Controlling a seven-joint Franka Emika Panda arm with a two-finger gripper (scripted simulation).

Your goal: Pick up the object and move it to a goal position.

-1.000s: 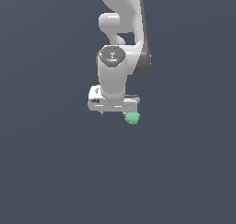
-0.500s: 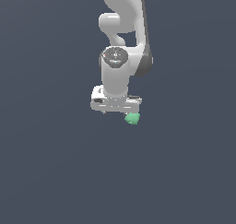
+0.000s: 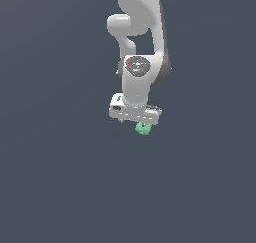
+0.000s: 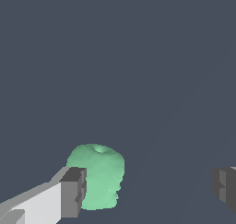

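Observation:
The object (image 3: pixel 143 129) is a small mint-green lumpy blob with a dimple on top, resting on the dark grey floor. In the exterior view the white gripper (image 3: pixel 136 123) hangs just above it, with the blob peeking out below the hand's right end. The wrist view shows the object (image 4: pixel 97 174) lying between the two dark fingertips, close against one fingertip (image 4: pixel 73 191) and far from the other (image 4: pixel 225 185). My gripper (image 4: pixel 148 187) is open wide and touches nothing that I can see.
The dark grey floor (image 3: pixel 60 187) spreads flat on every side of the blob. The white arm (image 3: pixel 142 32) rises above the hand toward the top of the exterior view.
The gripper has shifted toward the exterior view's right and slightly down, so it sits more directly over the object. The object has not moved.

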